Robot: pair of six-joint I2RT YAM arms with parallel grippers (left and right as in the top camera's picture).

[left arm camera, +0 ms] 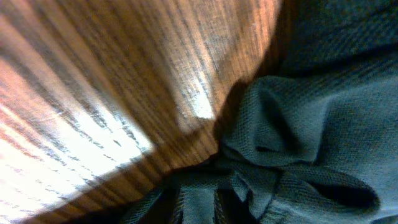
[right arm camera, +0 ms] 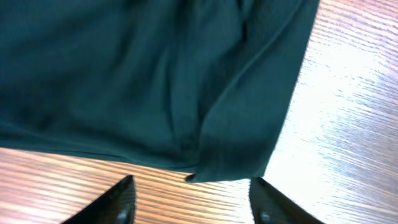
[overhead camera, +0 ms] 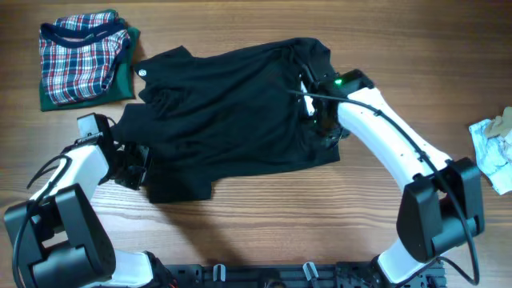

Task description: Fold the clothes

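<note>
Wooden surface [overhead camera: 264, 216] carries all items. Black shirt [overhead camera: 232, 112] lies spread across the middle, rumpled, with one bottom corner sticking out toward the front left. Folded plaid garment [overhead camera: 80, 56] sits on a green garment [overhead camera: 124, 80] at the far left corner, apart from the shirt. Crumpled pale cloth [overhead camera: 494, 148] lies at the right edge, well apart from the shirt. Right arm [overhead camera: 392, 148] reaches in from the front right over the shirt's right side. Left arm [overhead camera: 76, 172] reaches in from the front left to the shirt's left edge. Right end effector [right arm camera: 193, 202]: released, its two fingers [right arm camera: 121, 199] spread wide above bare wood, the shirt's hem corner just ahead and between them, not touching. Left end effector [overhead camera: 132, 164]: at the shirt's left edge; wrist view shows bunched fabric against wood, and the gripper is nearly closed, pinching the shirt's edge.
</note>
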